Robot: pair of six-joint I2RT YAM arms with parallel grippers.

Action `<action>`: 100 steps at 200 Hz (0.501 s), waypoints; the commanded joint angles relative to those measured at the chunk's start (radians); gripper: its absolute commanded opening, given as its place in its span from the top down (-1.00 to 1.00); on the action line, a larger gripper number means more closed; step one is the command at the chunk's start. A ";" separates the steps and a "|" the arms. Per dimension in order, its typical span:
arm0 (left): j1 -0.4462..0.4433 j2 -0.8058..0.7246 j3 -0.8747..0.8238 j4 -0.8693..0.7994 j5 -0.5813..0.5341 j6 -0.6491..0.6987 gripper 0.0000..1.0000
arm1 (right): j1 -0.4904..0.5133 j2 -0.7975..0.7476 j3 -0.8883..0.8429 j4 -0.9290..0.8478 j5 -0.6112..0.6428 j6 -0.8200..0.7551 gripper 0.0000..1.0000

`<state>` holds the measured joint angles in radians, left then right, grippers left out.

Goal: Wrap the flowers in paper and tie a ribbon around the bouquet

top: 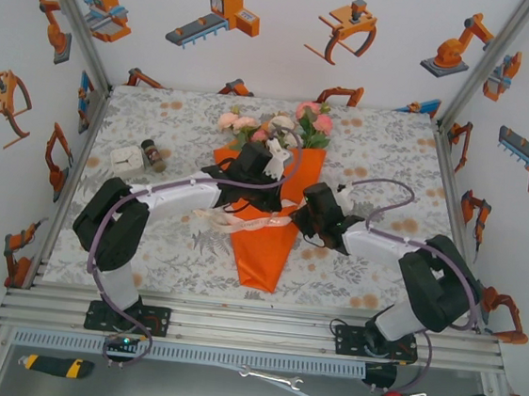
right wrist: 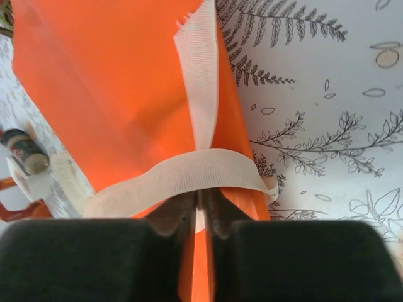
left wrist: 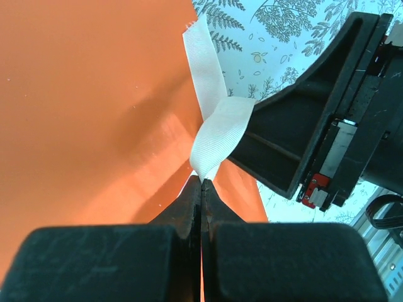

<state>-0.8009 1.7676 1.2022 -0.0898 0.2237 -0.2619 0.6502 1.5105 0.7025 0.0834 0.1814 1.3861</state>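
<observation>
Seen from above, the small brown jar and the white block at the left are too small to make out further. The left arm lies across the upper half of the bouquet, hiding where the stems enter the wrap. The pink and cream flowers stick out at the far end. The bouquet lies mid-table with its narrow tip toward the arm bases.

The left gripper has its 2 black fingers pressed flat together on a twisted loop of the ribbon, a ribbed cream weave with a frayed cut end. The paper is smooth matte orange with soft creases, folded into a tapering cone.

The right gripper has its jaws drawn to a narrow slit at the cone's edge, where a band of ribbon crosses. A sliver of white in the slit shows it closing on the ribbon, though the bulky finger bases cut off the view. To the right lies the tablecloth, pale with a grey fern print
</observation>
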 commanded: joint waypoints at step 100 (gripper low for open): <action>0.034 0.024 0.015 -0.010 -0.059 -0.038 0.65 | 0.000 -0.487 -0.044 -0.257 0.224 -0.218 1.00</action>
<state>-0.7696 1.8263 1.2228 -0.0982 0.1715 -0.2859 0.7193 1.0546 0.6636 -0.0887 0.2890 1.2465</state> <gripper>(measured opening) 0.096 0.003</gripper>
